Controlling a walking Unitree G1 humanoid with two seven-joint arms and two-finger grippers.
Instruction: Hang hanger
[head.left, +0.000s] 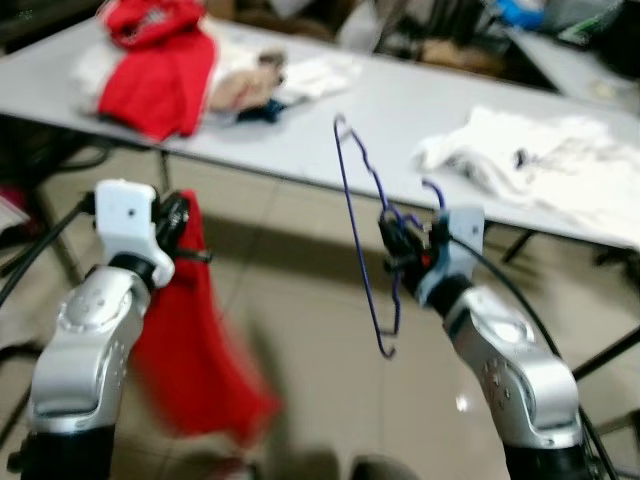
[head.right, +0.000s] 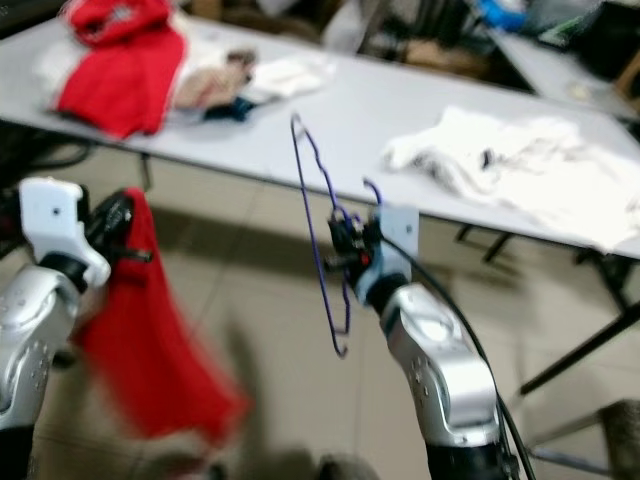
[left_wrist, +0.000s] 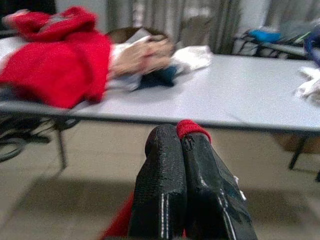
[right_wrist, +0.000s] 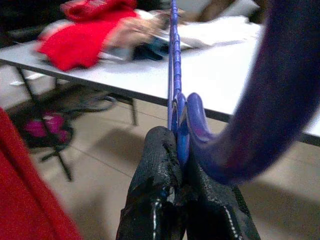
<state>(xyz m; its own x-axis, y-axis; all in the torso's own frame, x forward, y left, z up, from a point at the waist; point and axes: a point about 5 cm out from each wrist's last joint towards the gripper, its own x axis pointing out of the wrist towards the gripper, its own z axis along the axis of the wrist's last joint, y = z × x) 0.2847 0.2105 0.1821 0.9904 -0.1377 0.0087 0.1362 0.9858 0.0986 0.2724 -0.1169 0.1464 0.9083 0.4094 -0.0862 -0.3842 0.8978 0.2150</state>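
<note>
Beyond both arms stretched a long grey table (head.left: 420, 120), with a red garment (head.left: 160, 65) heaped at its far left and white clothes (head.left: 545, 165) on the right. Over the tiled floor, the right gripper (head.left: 400, 245) had its fingers pinched on a blue wire hanger (head.left: 362, 235), held upright near the table's edge. The left gripper (head.left: 175, 225) had its fingers pressed together on a hanging red cloth (head.left: 200, 350).

Both arms raised, left gripper (head.left: 176, 222) clamped, right gripper (head.left: 397, 243) clamped
</note>
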